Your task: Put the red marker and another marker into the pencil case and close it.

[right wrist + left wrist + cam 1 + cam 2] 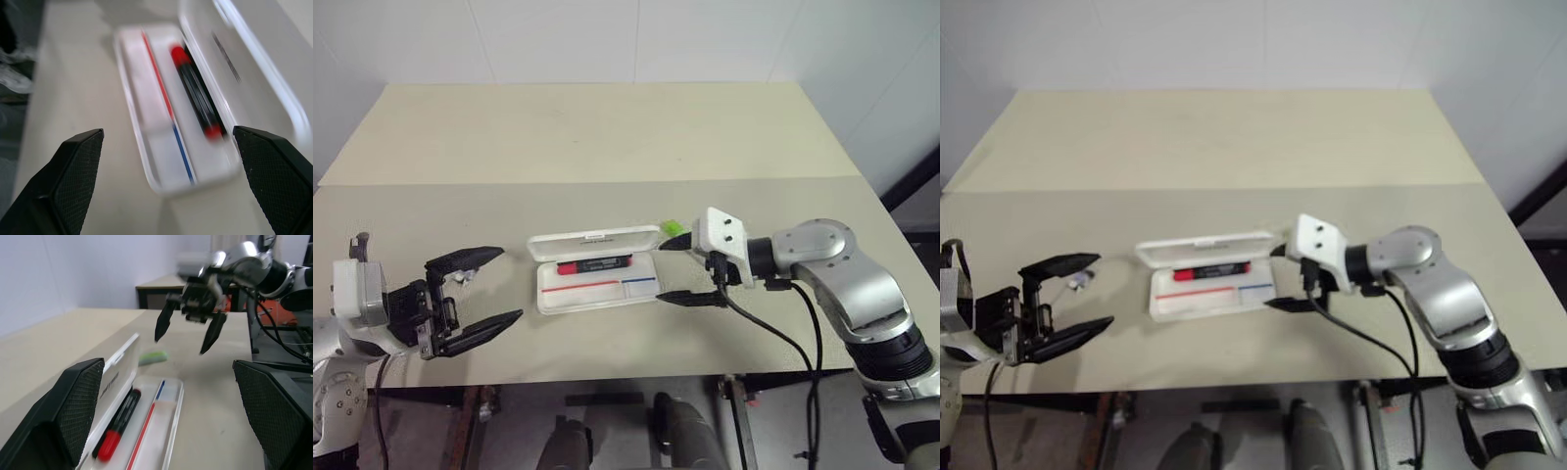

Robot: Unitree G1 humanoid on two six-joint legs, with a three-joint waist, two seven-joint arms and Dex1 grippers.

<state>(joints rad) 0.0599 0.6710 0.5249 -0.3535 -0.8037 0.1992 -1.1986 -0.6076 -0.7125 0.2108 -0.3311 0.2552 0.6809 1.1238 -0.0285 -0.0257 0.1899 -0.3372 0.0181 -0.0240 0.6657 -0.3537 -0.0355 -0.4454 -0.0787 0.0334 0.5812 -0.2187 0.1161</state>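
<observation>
green marker (674,228) lain just behind right gripper (683,271), fingers spread empty | left gripper (478,290) spread, well apart | red marker (595,264) already laid in pencil case (597,296)

Pale beige worktop (607,137) with a seam across its middle, set against white panelled walls (607,39). Second dark-framed table (161,286) stands beyond.
</observation>
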